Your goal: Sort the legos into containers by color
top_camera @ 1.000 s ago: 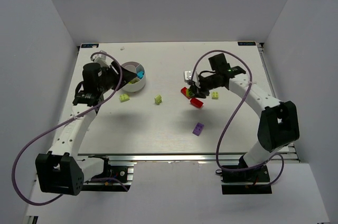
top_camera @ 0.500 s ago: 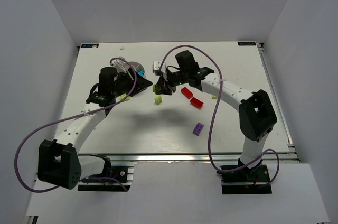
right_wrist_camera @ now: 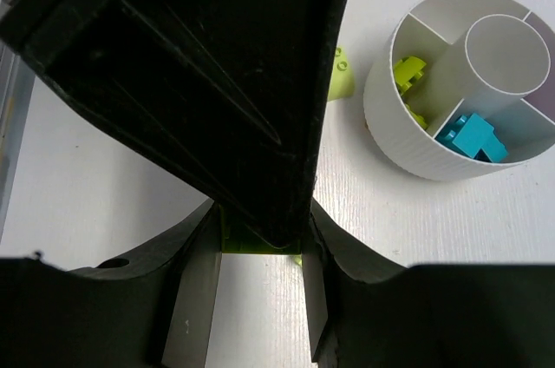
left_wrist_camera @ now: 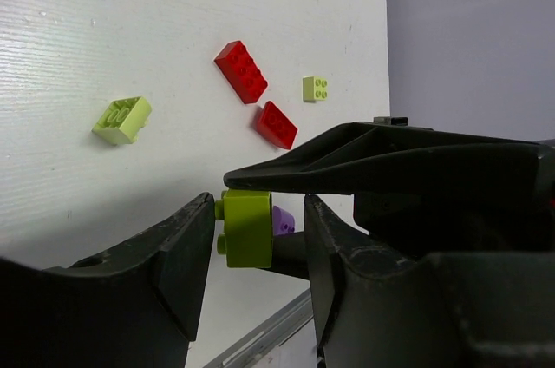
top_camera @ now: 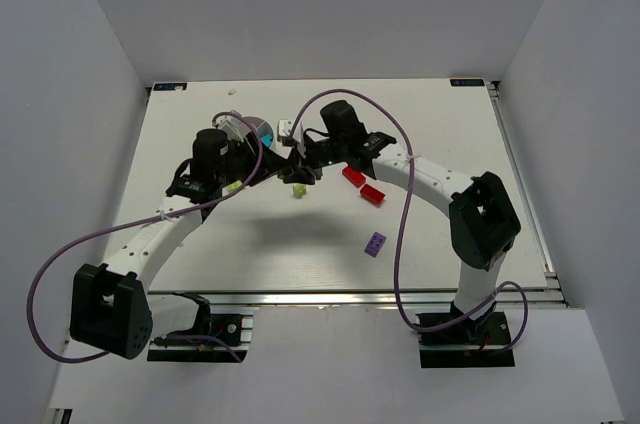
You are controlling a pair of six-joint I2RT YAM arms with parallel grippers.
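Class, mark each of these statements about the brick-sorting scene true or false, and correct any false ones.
1. A cyan brick lies in the dish. True.
2. Two red bricks lie on the table. True.
3. The purple brick is in the dish. False: it lies on the table.
4. The left gripper and right gripper are far apart. False: they meet close to the dish.
5. The brick between them is cyan. False: it is a lime-green brick.
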